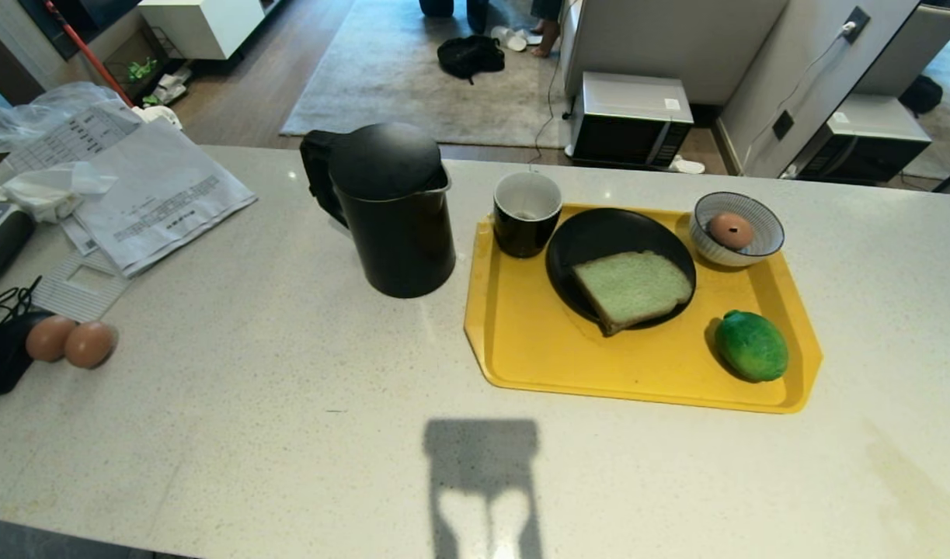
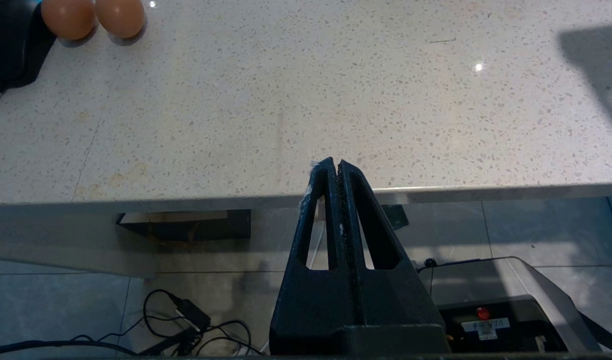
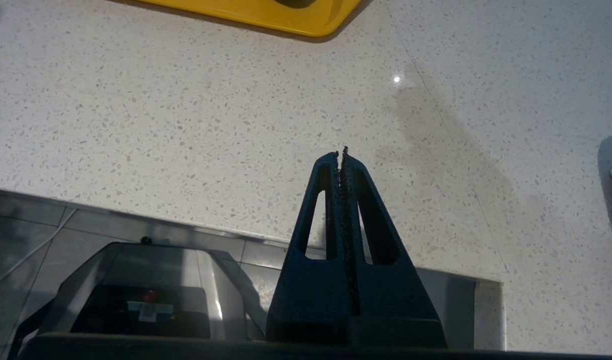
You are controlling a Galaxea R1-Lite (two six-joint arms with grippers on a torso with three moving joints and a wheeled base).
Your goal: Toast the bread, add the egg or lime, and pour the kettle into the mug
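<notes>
A yellow tray (image 1: 537, 357) lies on the speckled counter. On it a black plate (image 1: 583, 241) carries the pale green bread (image 1: 631, 289). The lime (image 1: 751, 345) rests at the tray's near right. A brown egg (image 1: 731, 230) sits in a striped bowl (image 1: 762, 241) at the back right. The black mug (image 1: 526, 213), white inside, stands at the tray's back left. The black kettle (image 1: 393, 210) stands on the counter left of the tray. Neither arm shows in the head view. My left gripper (image 2: 336, 164) and my right gripper (image 3: 342, 153) hang shut and empty at the counter's near edge.
Two loose brown eggs (image 1: 69, 341) lie at the far left beside a black device and cables. Papers (image 1: 144, 194) and plastic bags cover the back left corner. A microwave (image 1: 630, 118) stands on the floor beyond the counter. The tray's corner (image 3: 285, 15) shows in the right wrist view.
</notes>
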